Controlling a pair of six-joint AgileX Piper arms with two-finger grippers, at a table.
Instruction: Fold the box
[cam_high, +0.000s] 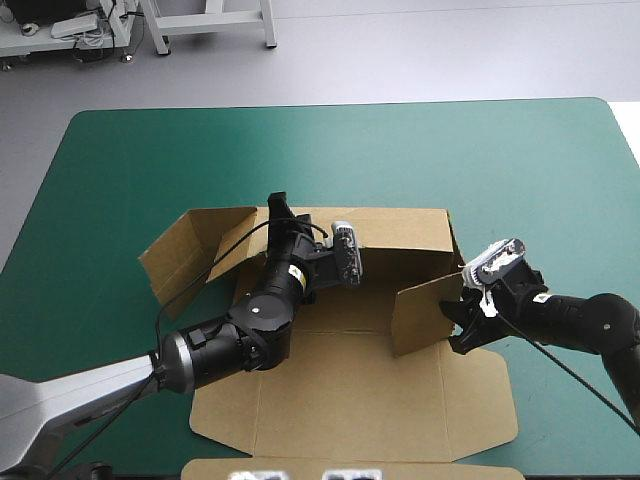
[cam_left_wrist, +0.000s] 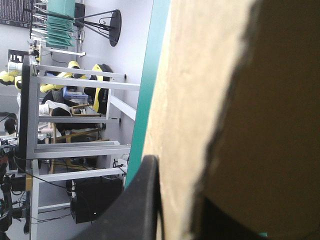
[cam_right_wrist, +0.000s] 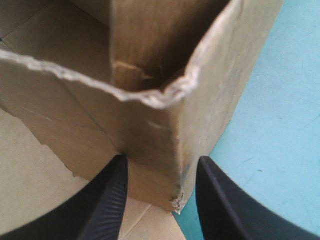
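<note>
The brown box (cam_high: 350, 385) lies in the middle of the teal-green table (cam_high: 470, 150), base flat and front flap spread toward the near edge. Its rear wall (cam_high: 390, 228) stands raised, and a left flap (cam_high: 185, 250) splays outward. My left gripper (cam_high: 279, 210) reaches over the rear wall's left end. In the left wrist view both black fingers pinch the board (cam_left_wrist: 200, 75), one on each side of its edge. My right gripper (cam_high: 459, 322) is at the raised right wall (cam_high: 425, 310). Its fingers (cam_right_wrist: 112, 195) stand apart astride the wall's folded corner (cam_right_wrist: 165, 125).
A strip of more brown board (cam_high: 350, 468) shows at the near table edge. Bare teal-green cover lies beyond the rear wall and to the right of the box (cam_right_wrist: 280, 115). Both arms lie low across the sheet's near half.
</note>
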